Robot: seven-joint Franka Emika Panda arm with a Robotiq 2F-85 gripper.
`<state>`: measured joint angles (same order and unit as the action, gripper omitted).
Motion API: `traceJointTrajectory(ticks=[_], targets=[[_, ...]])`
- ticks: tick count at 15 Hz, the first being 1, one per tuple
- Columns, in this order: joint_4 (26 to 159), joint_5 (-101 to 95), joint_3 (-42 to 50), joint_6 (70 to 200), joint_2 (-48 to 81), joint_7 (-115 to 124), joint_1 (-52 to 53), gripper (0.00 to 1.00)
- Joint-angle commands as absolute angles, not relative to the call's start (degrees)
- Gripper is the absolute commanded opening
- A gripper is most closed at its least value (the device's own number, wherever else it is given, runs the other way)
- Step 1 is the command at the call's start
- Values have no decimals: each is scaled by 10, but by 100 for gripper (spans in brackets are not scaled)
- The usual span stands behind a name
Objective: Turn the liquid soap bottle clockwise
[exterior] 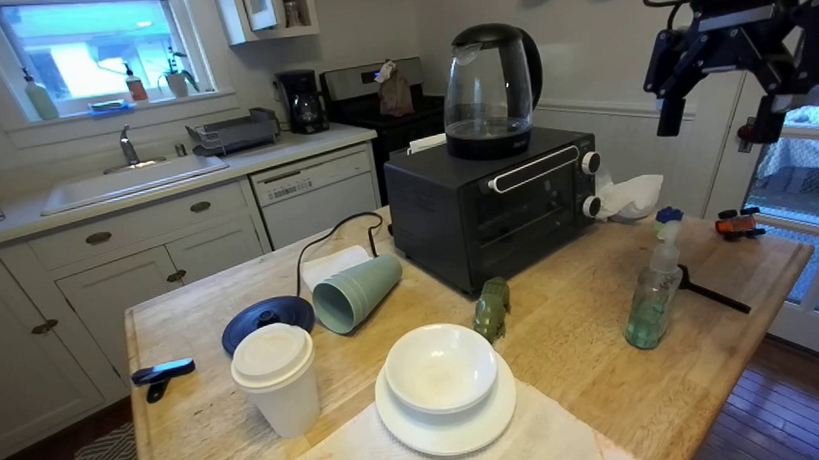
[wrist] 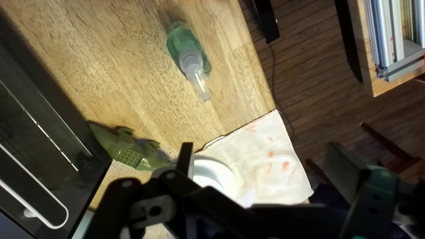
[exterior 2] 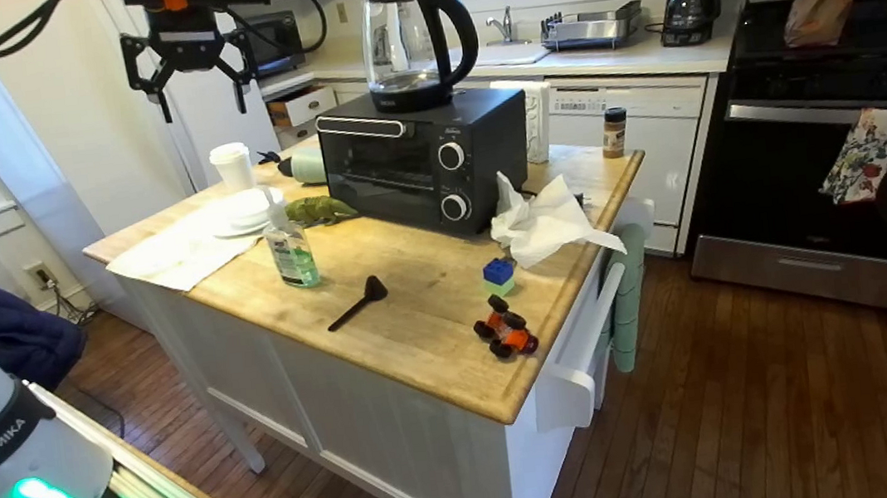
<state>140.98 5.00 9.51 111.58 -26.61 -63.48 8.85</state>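
Bottle (exterior: 646,312) stands upright on the worktop (exterior: 593,381), toward its right side in an exterior view. Green liquid in the lower part, pale pump (exterior: 665,255) on top. Printed label (exterior 2: 294,258) visible in an exterior view. Wrist view: spout (wrist: 200,84) points toward the cloth (wrist: 259,159).

Pincer (exterior 2: 203,105) held high, well apart from the bottle; 2 fingers (exterior: 671,117) spread wide, as I see them in both exterior views.

Brush (exterior 2: 372,290) lies near the bottle, to its right in both exterior views. In an exterior view, green toy (exterior: 492,311) rests left of the bottle, in front of the oven (exterior: 440,218); kettle (exterior: 488,89) stands on the oven. Bowl (exterior: 441,368) on plate (exterior: 455,436), plate overlapping the cloth, nearer than the oven. Cup (exterior: 281,387), lidded, upright at near left; tumbler (exterior: 367,288) on its side beyond it, beside a blue disc (exterior: 246,318). Far right: crumpled paper (exterior: 633,197) just beside the oven, then a car (exterior: 737,224). Blocks (exterior 2: 498,276), blue over green, near the car.
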Motion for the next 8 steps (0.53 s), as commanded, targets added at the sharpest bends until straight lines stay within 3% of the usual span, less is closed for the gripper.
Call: traceJointTrajectory(ticks=[1,8], targets=[[1409,55,83,1114,-265,-639,75,100],[1465,26,90,1182,-265,-668,55,100]])
